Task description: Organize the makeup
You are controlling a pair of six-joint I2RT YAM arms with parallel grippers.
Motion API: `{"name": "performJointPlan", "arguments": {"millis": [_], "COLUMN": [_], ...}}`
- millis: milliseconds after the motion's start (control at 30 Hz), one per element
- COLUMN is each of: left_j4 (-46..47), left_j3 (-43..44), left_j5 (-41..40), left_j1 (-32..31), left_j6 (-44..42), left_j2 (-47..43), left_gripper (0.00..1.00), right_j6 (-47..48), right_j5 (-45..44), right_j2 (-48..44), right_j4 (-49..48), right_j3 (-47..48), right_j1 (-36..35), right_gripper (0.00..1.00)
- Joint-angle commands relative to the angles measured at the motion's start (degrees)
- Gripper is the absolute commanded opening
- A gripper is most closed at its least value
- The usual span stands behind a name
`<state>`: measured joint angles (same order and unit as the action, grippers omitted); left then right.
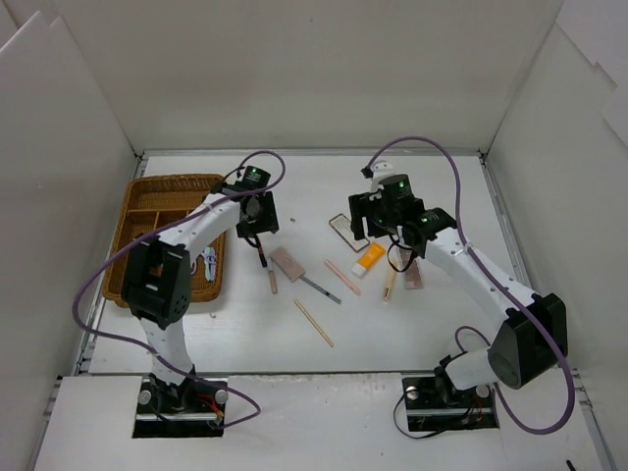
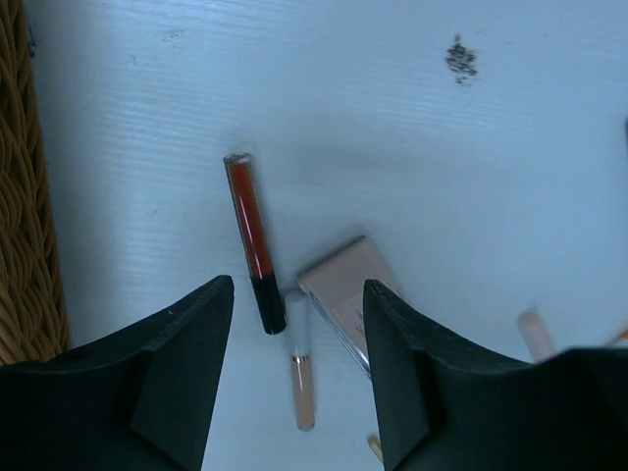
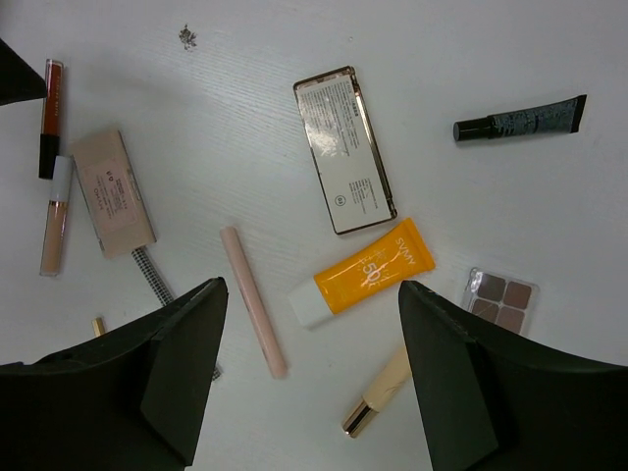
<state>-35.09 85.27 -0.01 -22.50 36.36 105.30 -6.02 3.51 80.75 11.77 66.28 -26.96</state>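
The makeup lies spread on the white table. My left gripper is open and empty above a red lip gloss tube, a beige concealer tube and a pink compact. My right gripper is open and empty above the orange tube, with a pink stick to its left. A gold-capped cream tube lies below it. A black-edged mirror case, a black tube and a brown eyeshadow palette lie nearby. A wooden stick lies nearer the front.
The brown wicker divided tray stands at the left, its edge in the left wrist view. A small white and blue item lies in its near right compartment. White walls close in the table on three sides.
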Motion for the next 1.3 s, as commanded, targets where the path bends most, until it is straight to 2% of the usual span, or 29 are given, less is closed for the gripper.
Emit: {"name": "performJointPlan", "arguments": {"millis": [0,167,333,433,533,567,600,700,833,967,1033,1067,1267], "left_j4": [-0.5,-0.5,-0.5,-0.4,-0.5,-0.7,-0.9,-0.5,-1.4,-2.2,-1.3,-0.7,-0.4], "left_j3": [3.6,4.4,5.3,5.7,6.6,6.7,6.9,6.2,7.5,6.9,3.3,2.2,-2.0], "left_j5": [-5.3,-6.1,-5.0,-4.7,-4.2,-4.1,-4.0,-4.2,-6.4,-6.0,-5.1,-4.8,-7.4], "left_j1": [0.0,0.0,0.5,0.5,1.8,1.8,2.4,2.9,3.7,8.9,11.7,14.5,21.4], "left_j6": [3.4,3.5,3.7,3.7,3.2,3.0,3.0,1.6,-3.9,-11.7,-15.1,-17.3,-25.5], "left_j2": [1.7,6.6,10.7,12.5,14.1,14.2,14.1,10.8,1.0,-7.4,-11.6,-12.6,-15.4], "left_gripper": [0.50,0.48,0.40,0.31,0.15,0.04,0.00,0.00,0.00,0.00,0.00,0.00,0.00], "right_j6": [-0.7,-1.0,-1.0,-0.9,-0.8,-0.8,-0.8,-0.7,-0.3,0.5,0.6,0.7,1.2], "right_j5": [-1.1,-1.1,-1.3,-1.7,-1.8,-1.8,-1.8,-1.9,-1.9,-1.6,-1.1,-0.8,0.5], "right_j2": [-3.2,-4.4,-4.9,-5.1,-5.1,-5.1,-4.9,-4.9,-4.8,-4.2,-4.0,-3.7,-2.4], "right_j4": [-2.0,-2.0,-2.0,-2.0,-1.9,-2.0,-2.0,-2.0,-2.0,-2.0,-2.0,-2.0,-2.2], "right_j3": [-0.8,-2.5,-3.1,-3.2,-3.2,-3.2,-3.1,-2.7,-2.0,-1.2,-0.7,-0.5,0.0], "right_j1": [-0.5,-0.7,-0.6,-0.7,-0.7,-0.7,-0.6,-0.6,-0.5,-0.6,-0.5,-0.5,-0.5], "right_gripper": [0.67,0.67,0.67,0.67,0.67,0.67,0.67,0.67,0.67,0.67,0.67,0.67,0.67]}}
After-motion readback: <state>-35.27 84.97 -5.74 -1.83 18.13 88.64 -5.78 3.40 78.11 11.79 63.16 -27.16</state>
